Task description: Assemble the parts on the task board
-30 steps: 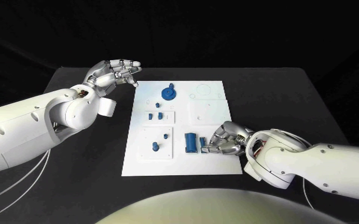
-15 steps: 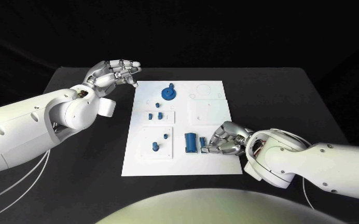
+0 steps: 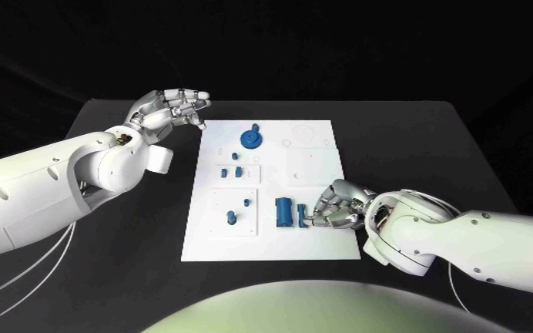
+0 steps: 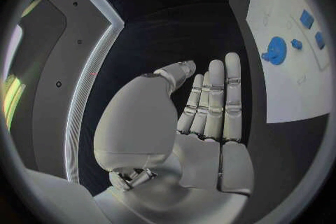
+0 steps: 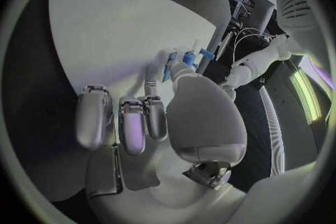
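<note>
While the white task board (image 3: 300, 186) lies lengthwise in the middle of the black table (image 3: 422, 140), both hands sit at its edges.

Left hand: the left hand (image 3: 169, 109) is off the board's far left corner, over bare table, fingers straight and close together, palm showing, nothing in it; the left wrist view (image 4: 210, 117) shows the same flat, empty palm.

Right hand: the right hand (image 3: 339, 205) rests low on the board's near right part, fingers curled down. Its fingertips (image 5: 183, 61) are at a small blue part (image 3: 301, 215); whether they actually grip it I cannot tell.

Blue block: a larger upright blue block (image 3: 284, 211) stands just left of that small part, near the middle of the board's near half.

Round part: a blue disc with a knob (image 3: 253, 139) sits at the board's far end, left of centre; it also shows in the left wrist view (image 4: 275, 50).

Small pegs: two blue pegs (image 3: 230, 171) lie on a raised panel on the left side; another pair of blue pieces (image 3: 236, 213) stands on the panel nearer the robot.
</note>
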